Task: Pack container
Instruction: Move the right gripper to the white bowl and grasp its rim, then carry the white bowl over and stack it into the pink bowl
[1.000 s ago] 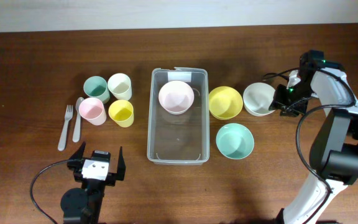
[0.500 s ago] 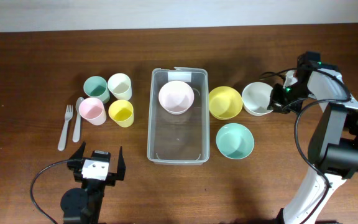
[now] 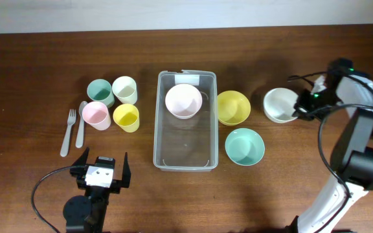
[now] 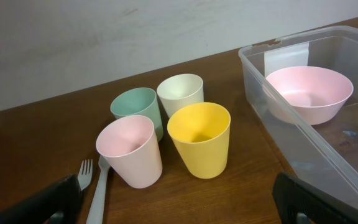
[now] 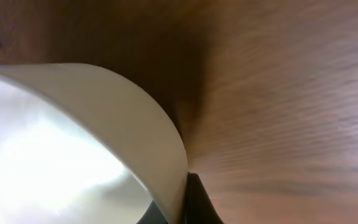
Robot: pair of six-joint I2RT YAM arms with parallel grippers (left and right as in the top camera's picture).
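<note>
at the far left of the table [image 3: 31,65] a fork [image 3: 66,133] and a spoon [image 3: 81,123] lay side by side. just right of them four cups stood upright in a tight bunch: a green cup [image 3: 99,90] and a cream cup [image 3: 125,89] on the far side, a pink cup [image 3: 96,115] and a yellow cup [image 3: 126,117] on the near side. nearer than the cups, by the front edge, the left gripper [image 3: 102,167] hung with its fingers spread wide and nothing between them. in the middle of the table sat the container [image 3: 185,145], a clear tub with its long sides running near to far (its white label [image 3: 188,77] was at the far end). a pink bowl [image 3: 184,101] sat inside it, up at the far end. just right of the tub was a yellow bowl [image 3: 233,107], and a green bowl [image 3: 245,146] sat nearer, close beside it. further right, apart from the yellow bowl, was a white bowl [image 3: 278,103]. the right gripper [image 3: 300,107] was at that bowl's right rim, its fingers pinching the rim, with a dark finger on each side of it in the wrist view. i could not tell if the bowl touched the table.
</note>
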